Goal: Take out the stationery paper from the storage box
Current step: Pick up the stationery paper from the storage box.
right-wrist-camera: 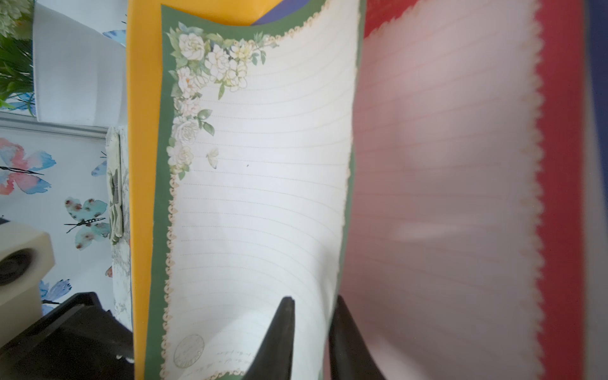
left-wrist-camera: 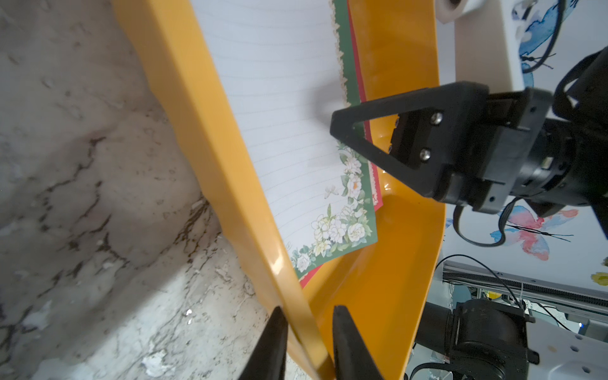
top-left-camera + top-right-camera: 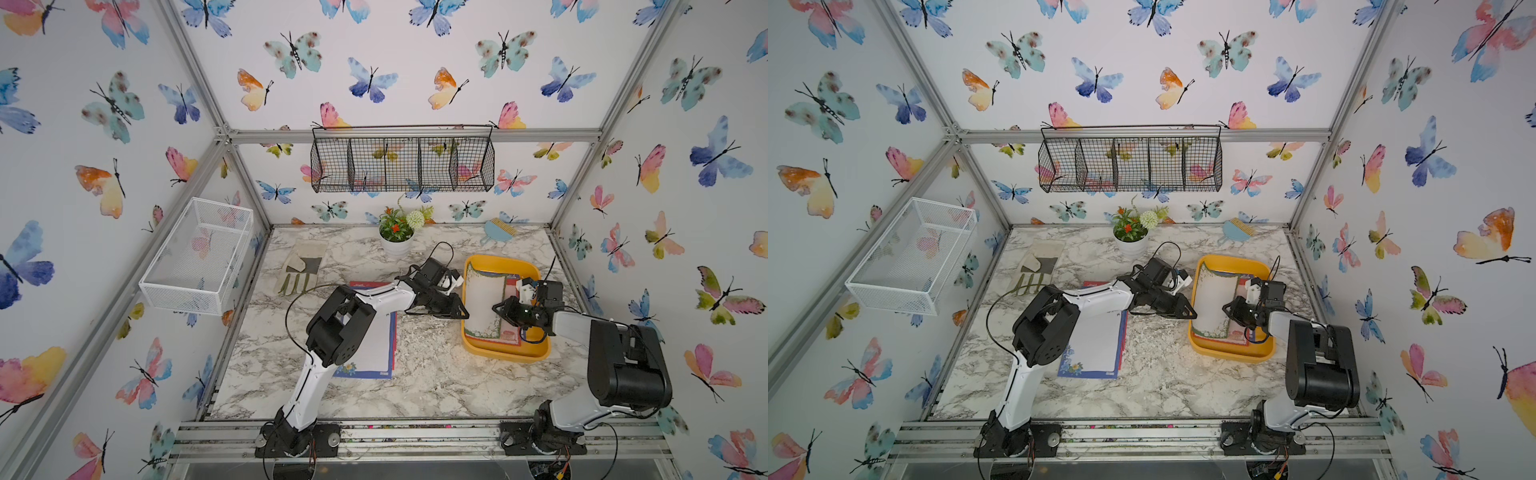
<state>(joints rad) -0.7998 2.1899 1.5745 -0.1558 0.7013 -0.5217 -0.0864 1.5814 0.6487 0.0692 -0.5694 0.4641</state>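
The yellow-orange storage box [image 3: 503, 354] [image 3: 1229, 354] lies on the right of the marble table. My left gripper [image 3: 465, 313] [image 2: 307, 309] is shut on its near-left wall [image 2: 230, 171]. Inside, a green-bordered sheet of stationery paper [image 3: 484, 299] [image 2: 279, 98] [image 1: 263, 197] arches upward over a pink sheet with a red border [image 1: 444, 164]. My right gripper [image 3: 496, 308] [image 1: 312, 299] straddles the raised long edge of the green sheet, one finger above and one below, with a narrow gap still showing. A blue-bordered sheet [image 3: 370, 353] [image 3: 1092, 353] lies on the table under my left arm.
A potted plant [image 3: 397, 235], a work glove [image 3: 301, 268] and a blue brush set [image 3: 498, 230] lie along the back of the table. A white mesh basket [image 3: 195, 257] hangs on the left wall, a black wire basket [image 3: 401, 164] on the back wall.
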